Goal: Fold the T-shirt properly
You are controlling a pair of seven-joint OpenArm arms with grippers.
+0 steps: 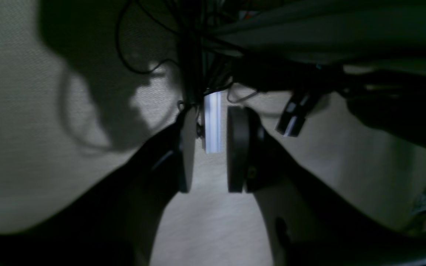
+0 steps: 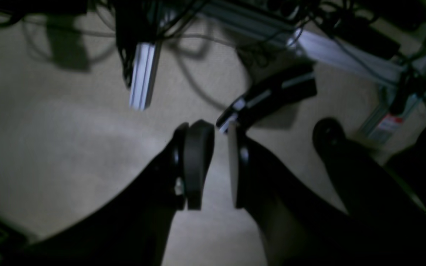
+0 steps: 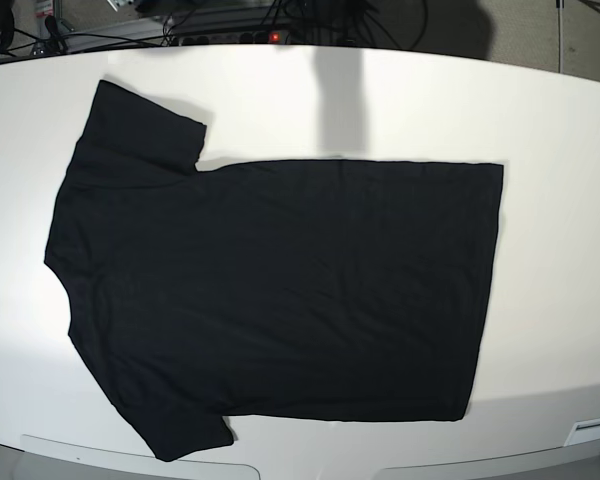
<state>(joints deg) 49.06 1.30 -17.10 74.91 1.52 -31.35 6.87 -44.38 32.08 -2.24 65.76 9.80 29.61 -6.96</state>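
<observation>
- The T-shirt point(image 3: 280, 290) lies flat on my white desk point(image 3: 560, 200), plain black side up, with no print showing.
- It lies sideways in the base view: the collar end and both short sleeves point to that view's left, and the straight hem runs down the right side.
- One sleeve reaches toward the far left corner of the desk; the other sits at the near edge, its corner touching the desk's front lip.
- The cloth looks soft and matte, spread almost smooth with only faint ripples across the body.
- The desk is a smooth, pale surface with a curved far edge; cables point(image 3: 230, 25) and a power strip lie behind it.
- Neither of my arms shows in the base view, so I touch nothing on the desk.
- My left fingers point(image 1: 207, 155) are parted, with a clear gap between the two dark, rounded pads, and nothing is in them.
- Through that gap I see a pale ribbed aluminium bar point(image 1: 212, 123) over a beige, finely textured floor point(image 1: 31, 122).
- My right fingers point(image 2: 216, 168) are also apart, a narrower gap, and empty; the pads are black and smooth with rounded tips.
- Beyond them I see the same beige floor, another short aluminium bar point(image 2: 144, 75), and dark tangled wires.
</observation>
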